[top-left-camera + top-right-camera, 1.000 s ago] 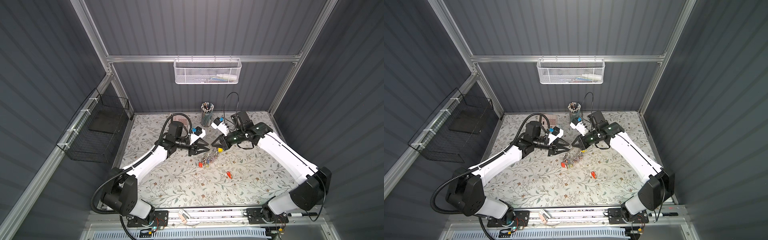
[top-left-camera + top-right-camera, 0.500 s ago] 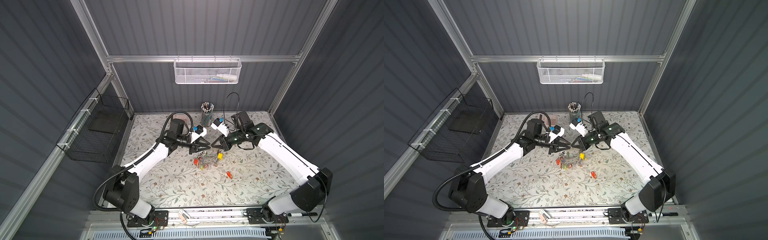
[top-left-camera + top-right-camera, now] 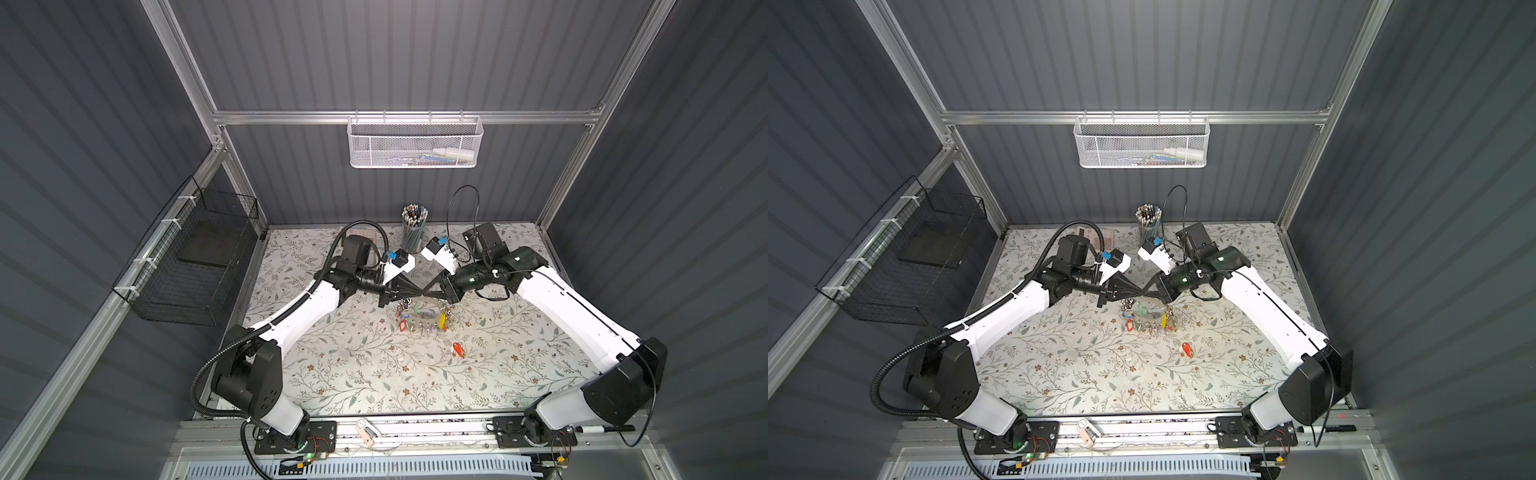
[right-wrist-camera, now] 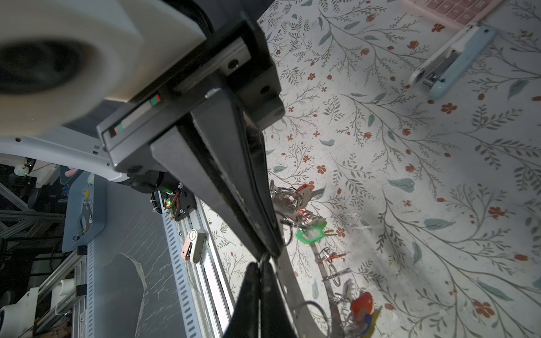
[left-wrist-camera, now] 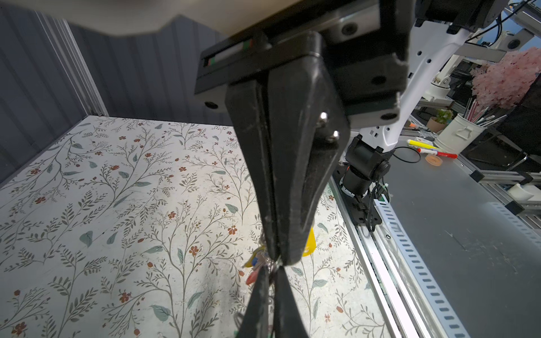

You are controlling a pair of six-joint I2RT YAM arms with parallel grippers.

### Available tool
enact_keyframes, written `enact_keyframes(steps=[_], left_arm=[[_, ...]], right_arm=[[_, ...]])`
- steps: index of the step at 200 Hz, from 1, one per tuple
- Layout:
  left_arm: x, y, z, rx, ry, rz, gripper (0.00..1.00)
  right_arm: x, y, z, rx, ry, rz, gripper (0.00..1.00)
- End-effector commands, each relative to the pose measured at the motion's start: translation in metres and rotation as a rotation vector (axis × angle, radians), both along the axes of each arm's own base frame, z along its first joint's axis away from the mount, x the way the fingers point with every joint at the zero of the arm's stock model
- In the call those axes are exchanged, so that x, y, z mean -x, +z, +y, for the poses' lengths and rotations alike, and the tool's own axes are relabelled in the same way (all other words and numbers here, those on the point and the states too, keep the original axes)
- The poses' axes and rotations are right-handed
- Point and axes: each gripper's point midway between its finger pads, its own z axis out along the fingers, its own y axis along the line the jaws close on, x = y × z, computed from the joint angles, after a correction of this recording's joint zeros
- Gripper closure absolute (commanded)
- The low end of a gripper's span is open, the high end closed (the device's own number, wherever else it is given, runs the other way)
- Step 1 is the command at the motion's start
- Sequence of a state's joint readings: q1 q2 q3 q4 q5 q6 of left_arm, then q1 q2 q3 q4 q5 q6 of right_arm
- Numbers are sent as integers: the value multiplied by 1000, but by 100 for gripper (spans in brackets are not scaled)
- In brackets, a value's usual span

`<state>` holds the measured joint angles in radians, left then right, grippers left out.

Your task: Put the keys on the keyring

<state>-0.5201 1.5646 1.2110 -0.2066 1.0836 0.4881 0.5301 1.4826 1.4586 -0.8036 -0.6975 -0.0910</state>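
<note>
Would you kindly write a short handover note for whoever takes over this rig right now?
Right gripper: shut on the keyring, holding its top edge raised.
Left gripper: shut, tip to tip with it; what it pinches is unclear.
Done: most keys hang on the keyring.
Left: the red-tagged key lies loose on the table, apart from the keyring; thread it on.

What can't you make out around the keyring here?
- What the shut left gripper pinches, keyring rim or one of the keys: hidden by the gripper in the left wrist view, too small in both top views.
- How many keys hang on it: overlapping, tiny in a top view, cut off in the right wrist view.
- Mesh basket contents: blurred by mesh.
</note>
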Motion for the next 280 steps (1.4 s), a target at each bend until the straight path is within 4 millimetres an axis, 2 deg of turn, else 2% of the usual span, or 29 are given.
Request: enact_keyframes(steps=[1,44,151,198,235,266,280], left_arm=[[1,7,0,9,-23,5,99],[5,15,1,24,-32,1,100],[11,13,-2,22,-45,14,100],[13,8,-7,11,-50,24,90],[17,4,-15,-4,-60,24,89],[18,-1,-17,-18,-62,37,100],[17,-2,-17,-23,-56,38,100]], right_arm=[[11,16,3,-53,44,-23,100],[11,18,4,-50,65,-33,100],[10,15,8,-59,88,-24,100],[11,17,10,-73,98,-19,100],[10,19,10,-78,98,-21,100],[12,19,10,-79,100,-23,100],[12,19,9,-78,98,-27,100]])
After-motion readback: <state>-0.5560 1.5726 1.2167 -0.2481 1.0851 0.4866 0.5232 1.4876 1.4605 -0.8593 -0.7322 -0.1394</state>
